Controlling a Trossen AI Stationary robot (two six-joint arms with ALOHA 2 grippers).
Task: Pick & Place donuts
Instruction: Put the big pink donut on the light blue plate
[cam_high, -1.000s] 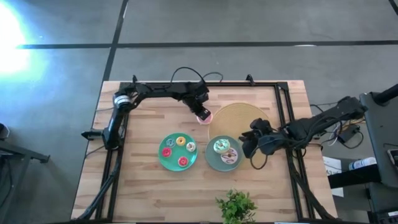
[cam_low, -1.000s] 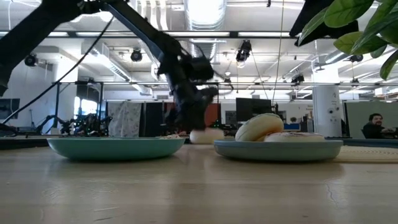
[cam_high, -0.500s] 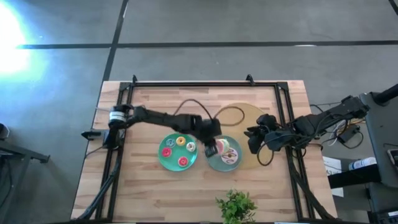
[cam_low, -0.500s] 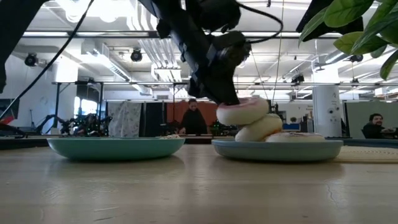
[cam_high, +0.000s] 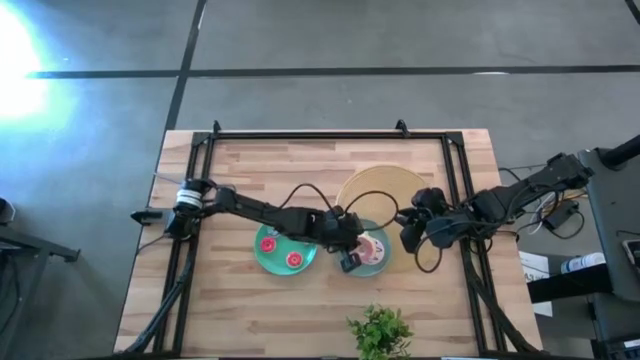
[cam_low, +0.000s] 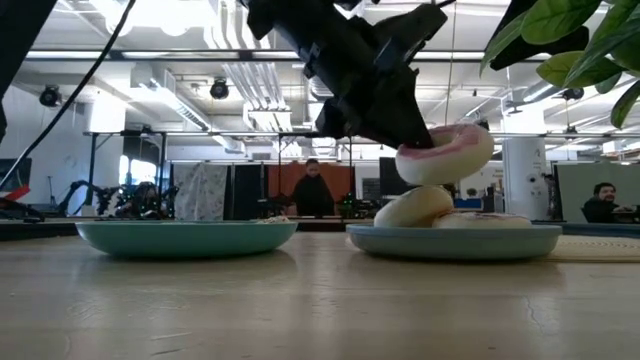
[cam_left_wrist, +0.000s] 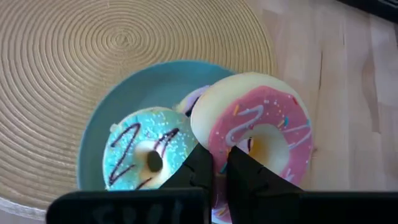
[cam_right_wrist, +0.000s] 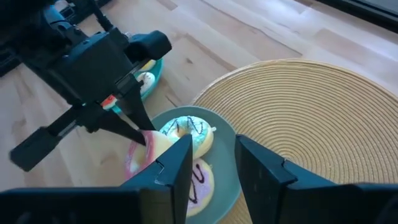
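- Left gripper (cam_left_wrist: 214, 171): closed on the rim of the pink donut (cam_left_wrist: 261, 134), which is held tilted just above the right-hand teal plate (cam_high: 340, 262), as shown in the low view (cam_low: 445, 155).
- Green donut (cam_left_wrist: 146, 155) w/ dark squiggles is seen lying on that plate, just beside the pink one; a lilac donut (cam_right_wrist: 200, 180) lies next to it, partly hidden.
- In the low view, the pink donut is seen touching or nearly touching the top of a donut leaning on the plate; contact can't be told.
- Plate is set partly on the tan woven disc (cam_high: 385, 190), at the disc's near edge.
- Left-hand teal plate (cam_high: 262, 262) sits just beside it on the worktop (cam_high: 240, 300); two tiny red donuts (cam_high: 295, 259) are visible there, the rest covered by the left arm.
- Right gripper (cam_right_wrist: 211, 155): fingers parted w/ nothing between, held over the disc's right edge, near the donut plate.
- Potted plant (cam_high: 378, 332) stands at the worktop's near edge.
- People are seen in the room behind, far off.
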